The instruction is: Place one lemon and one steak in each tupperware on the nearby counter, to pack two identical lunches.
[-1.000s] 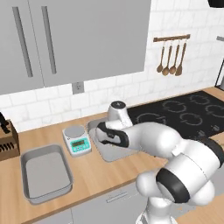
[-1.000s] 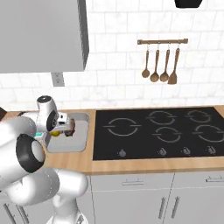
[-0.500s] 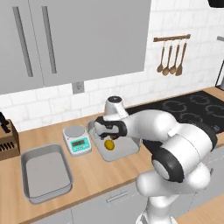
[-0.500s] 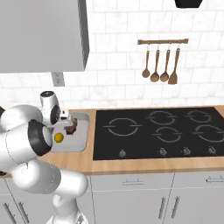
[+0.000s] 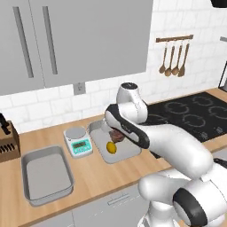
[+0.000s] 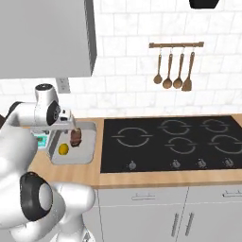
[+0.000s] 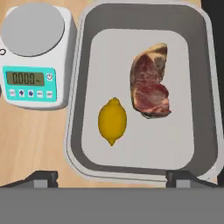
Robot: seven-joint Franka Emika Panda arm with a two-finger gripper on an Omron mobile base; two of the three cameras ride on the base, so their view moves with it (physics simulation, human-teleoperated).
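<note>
Hovering wide apart, pincer (image 7: 111, 177) above tupperware (image 7: 202, 144), lemon (image 7: 112, 120) and steak (image 7: 149, 87) lying side by side below it

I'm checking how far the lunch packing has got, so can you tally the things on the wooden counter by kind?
Shallow grey rectangular tupperware trays: 2
Small yellow oval lemon: 1, in the tray beside the scale
Flat red-brown raw steak: 1, same tray
White-and-teal kitchen scale: 1
Dark wooden knife block: 1
Total: 6
</note>
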